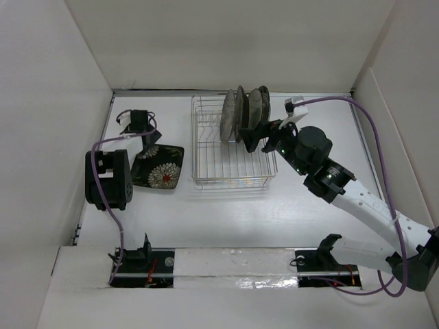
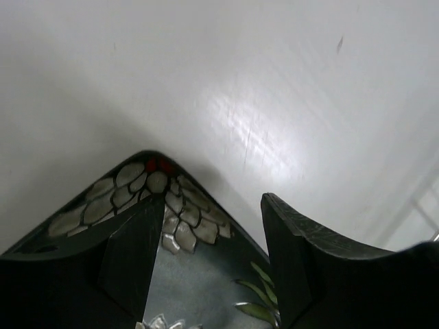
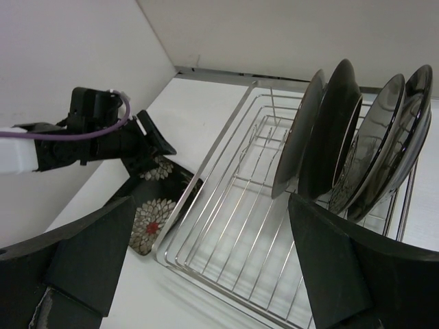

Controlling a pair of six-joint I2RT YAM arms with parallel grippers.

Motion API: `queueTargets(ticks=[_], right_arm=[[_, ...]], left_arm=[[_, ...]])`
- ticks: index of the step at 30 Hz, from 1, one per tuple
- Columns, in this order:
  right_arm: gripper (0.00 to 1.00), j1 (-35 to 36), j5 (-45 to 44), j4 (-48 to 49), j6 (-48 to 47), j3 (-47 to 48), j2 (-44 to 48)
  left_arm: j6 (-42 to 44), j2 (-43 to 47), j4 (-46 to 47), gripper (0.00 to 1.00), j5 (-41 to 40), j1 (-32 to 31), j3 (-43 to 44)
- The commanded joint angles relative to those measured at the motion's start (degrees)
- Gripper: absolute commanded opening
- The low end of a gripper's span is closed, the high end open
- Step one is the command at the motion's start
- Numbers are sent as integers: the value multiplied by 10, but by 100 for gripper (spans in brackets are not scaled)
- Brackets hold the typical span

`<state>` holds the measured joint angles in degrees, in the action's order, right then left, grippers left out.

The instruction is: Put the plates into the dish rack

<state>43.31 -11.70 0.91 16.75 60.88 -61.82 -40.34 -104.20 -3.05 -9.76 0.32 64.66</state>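
Observation:
The black square plate with flowers [image 1: 162, 168] lies flat on the table, left of the silver wire dish rack [image 1: 212, 157]. Several round plates [image 1: 243, 113] stand upright among the prongs at the rack's far right. My left gripper [image 1: 152, 145] is open at the square plate's far edge. In the left wrist view its jaws [image 2: 212, 202] straddle a corner of that plate [image 2: 171, 205]. My right gripper [image 1: 252, 139] is open and empty, held over the rack next to the standing plates [image 3: 336, 130]. The rack [image 3: 254, 233] shows between its fingers.
White walls close in the table on the left, back and right. A joint of the left arm stands close by the square plate's left side. The rack's near and left parts hold no plates. The square plate [image 3: 154, 209] and left gripper [image 3: 137, 140] also show in the right wrist view.

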Motion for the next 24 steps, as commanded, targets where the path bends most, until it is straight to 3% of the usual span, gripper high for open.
queueTargets(ticks=[1, 7, 11, 12, 14, 15, 16, 17, 20, 22, 23, 24], right_arm=[[98, -4, 8, 33, 4, -6, 12], [98, -4, 12, 37, 6, -10, 10], [97, -4, 23, 44, 10, -13, 12], [94, -9, 25, 45, 10, -15, 13], [66, -9, 33, 50, 13, -23, 16], [44, -15, 37, 52, 14, -24, 18], [20, -15, 40, 51, 15, -25, 19], [15, -22, 46, 50, 18, -26, 21], [16, -28, 53, 47, 21, -28, 27], [30, -36, 58, 51, 24, -33, 34], [37, -36, 67, 51, 25, -34, 35], [45, -41, 71, 50, 25, -34, 37]], left_arm=[[10, -19, 9, 56, -40, 20, 60], [39, 72, -18, 58, -83, 25, 107], [20, 197, -6, 54, -51, 20, 34], [15, 227, -6, 44, -44, 14, -12], [2, 316, -3, 23, -26, 8, -67], [-4, 348, -6, 0, -2, 2, -122], [-12, 410, -12, 0, 8, -3, -148], [-40, 441, -14, 0, 24, -3, -179], [-87, 550, -49, 0, 68, -3, -267], [-129, 585, -94, 3, 83, -3, -291], [-141, 594, -133, 13, 84, -3, -298], [-166, 605, -149, 36, 86, -3, -313]])
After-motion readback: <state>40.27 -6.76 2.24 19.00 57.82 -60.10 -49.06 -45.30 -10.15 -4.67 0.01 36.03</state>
